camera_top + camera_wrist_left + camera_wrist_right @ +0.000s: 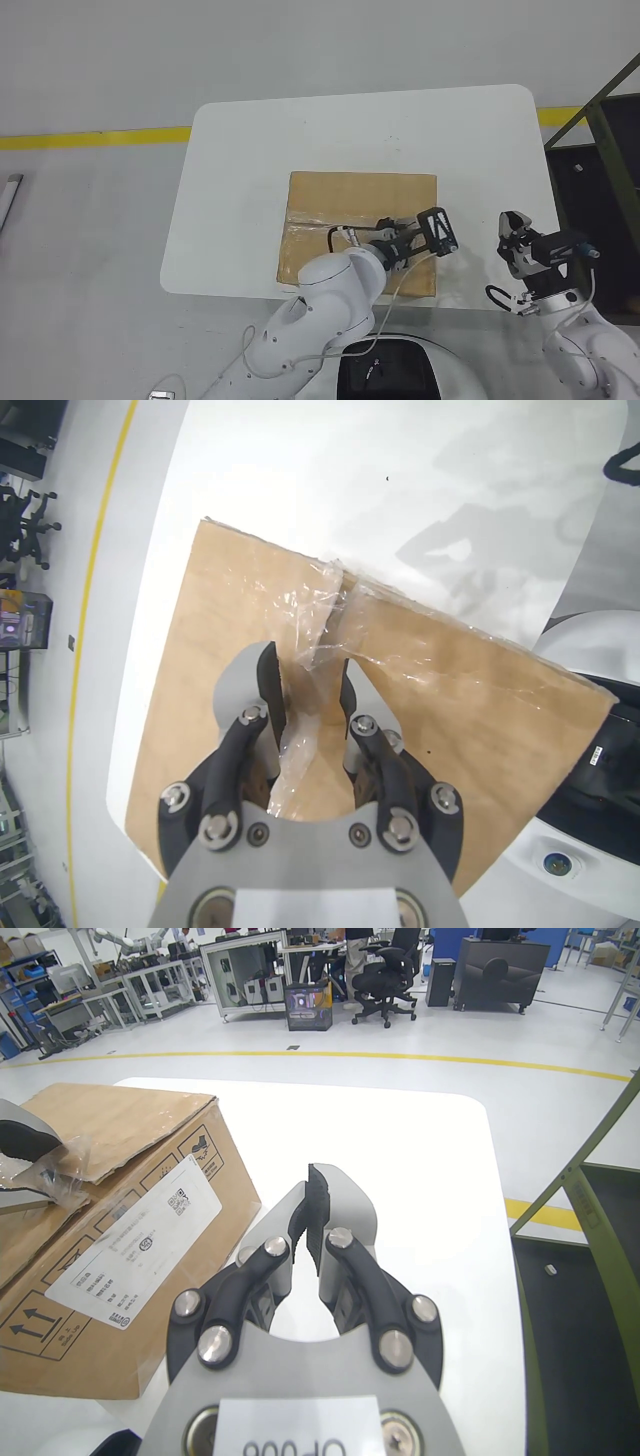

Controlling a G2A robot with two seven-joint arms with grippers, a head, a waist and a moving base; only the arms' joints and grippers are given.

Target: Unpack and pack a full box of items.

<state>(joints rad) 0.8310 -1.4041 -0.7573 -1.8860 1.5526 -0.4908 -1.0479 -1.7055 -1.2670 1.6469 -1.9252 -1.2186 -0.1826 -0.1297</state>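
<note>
A brown cardboard box (pixel 360 215) with shut flaps sits mid-table. Crumpled clear tape (pixel 305 610) runs along its centre seam, partly peeled up. My left gripper (pixel 310 685) hangs open over the seam near the box's right end, a loose strip of the tape lying between its fingers. In the top view that left gripper (pixel 440 232) is above the box's right edge. My right gripper (pixel 312 1208) is shut on nothing, above bare table to the right of the box (pixel 125 1208). The top view shows the right gripper (pixel 512 240) near the table's right edge.
The white table (pixel 350 120) has free room behind and to the left of the box. A green metal frame (pixel 600 110) with a dark shelf stands just off the table's right side, close to the right arm. A white label (pixel 135 1243) covers the box's side.
</note>
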